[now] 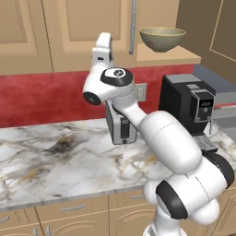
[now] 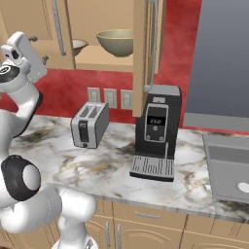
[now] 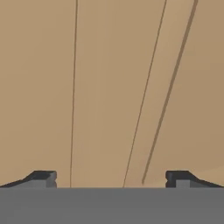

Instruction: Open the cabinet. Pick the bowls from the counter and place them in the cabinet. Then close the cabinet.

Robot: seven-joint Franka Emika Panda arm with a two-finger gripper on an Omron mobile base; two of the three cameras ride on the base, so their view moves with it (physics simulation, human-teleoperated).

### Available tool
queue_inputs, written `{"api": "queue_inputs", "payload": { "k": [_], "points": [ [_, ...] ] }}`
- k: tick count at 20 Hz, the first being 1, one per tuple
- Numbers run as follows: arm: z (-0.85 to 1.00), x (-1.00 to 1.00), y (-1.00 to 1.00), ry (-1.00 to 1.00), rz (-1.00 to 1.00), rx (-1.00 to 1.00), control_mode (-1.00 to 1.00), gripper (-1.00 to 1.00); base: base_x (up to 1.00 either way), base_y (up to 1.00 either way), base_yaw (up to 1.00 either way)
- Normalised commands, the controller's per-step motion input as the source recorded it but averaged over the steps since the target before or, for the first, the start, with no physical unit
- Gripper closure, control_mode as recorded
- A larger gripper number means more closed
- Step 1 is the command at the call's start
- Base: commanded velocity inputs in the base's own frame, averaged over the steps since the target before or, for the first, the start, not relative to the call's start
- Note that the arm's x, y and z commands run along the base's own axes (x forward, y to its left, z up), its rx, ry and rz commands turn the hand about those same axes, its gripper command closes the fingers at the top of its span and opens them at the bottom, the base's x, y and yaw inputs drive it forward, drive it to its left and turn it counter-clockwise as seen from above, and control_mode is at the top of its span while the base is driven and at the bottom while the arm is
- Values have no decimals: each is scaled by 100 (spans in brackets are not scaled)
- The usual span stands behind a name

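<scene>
The cabinet's right door [image 2: 140, 58] stands swung out, edge-on in the right base view. Its left door [image 2: 41, 24] with a silver bar handle [image 2: 58, 26] lies flat or nearly flat against the front. On the shelf inside sits the deeper olive-yellow bowl [image 2: 115, 43] [image 1: 162, 38]. The shallow bowl [image 2: 79, 46] lies left of it, half hidden by the left door. My gripper [image 2: 39, 48] [image 1: 104, 44] is raised up against the left door's face, open and empty. In the hand view tan door panel [image 3: 109, 87] sits close ahead of the wide-apart gripper [image 3: 112, 177].
On the marble counter [image 2: 107, 165] stand a silver toaster [image 2: 90, 125] and a black coffee machine [image 2: 156, 131] below the open door. A sink [image 2: 228, 165] lies at the right. Drawers [image 1: 73, 209] run under the counter's front edge.
</scene>
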Motion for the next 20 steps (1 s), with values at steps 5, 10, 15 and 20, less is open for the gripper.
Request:
{"api": "queue_inputs", "payload": {
  "k": [5, 10, 15, 20],
  "points": [
    [7, -36, 0, 0, 0, 0, -100, -100, 0, 0, 0],
    [10, -67, 0, 0, 0, 0, -100, -100, 0, 0, 0],
    [12, -95, 0, 0, 0, 0, -100, -100, 0, 0, 0],
    [16, -100, -2, 0, 1, 0, -100, -100, 0, 0, 0]
  ]
}}
